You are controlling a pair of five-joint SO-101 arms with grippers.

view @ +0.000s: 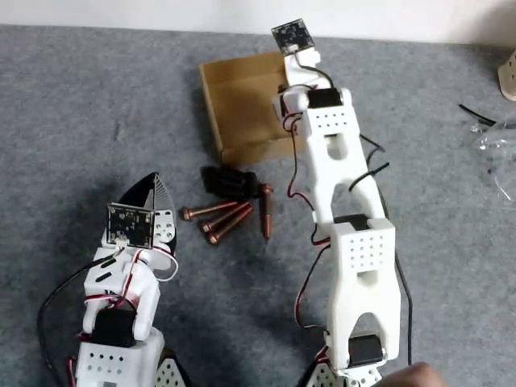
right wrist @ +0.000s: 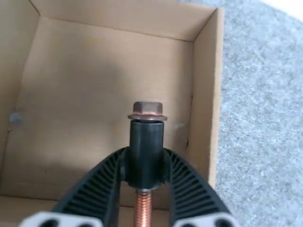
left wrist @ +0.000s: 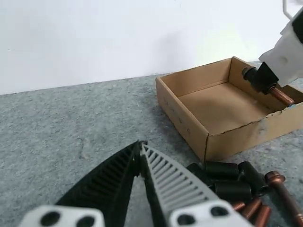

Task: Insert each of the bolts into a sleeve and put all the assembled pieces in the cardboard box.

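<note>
Bolts (view: 228, 222): four loose, copper-coloured, on the grey bench (view: 81, 121) between the two arms. Three lie side by side on a slant; the fourth lies just beside them at another angle.

Sleeves (view: 230, 181): black, heaped together just beside the bolts, near the closest wall of the cardboard box (view: 211, 105). Seen again from the left wrist as a cluster (left wrist: 222, 171) in front of the box wall (left wrist: 184, 118).

Right gripper (right wrist: 144, 163): clamps an assembled piece (right wrist: 147, 146), a black sleeve with a bolt through it. Hex head out at one end, threaded shank out at the other. Holds it above the open box, clear of the floor and close to one side wall (right wrist: 203, 94). From the left wrist, the same piece (left wrist: 258, 79) hangs tilted over the box.

Left gripper (left wrist: 140, 151): closed to the tips, nothing between the fingers. Hangs low over bare bench (view: 155, 187), apart from the loose bolts.
</note>
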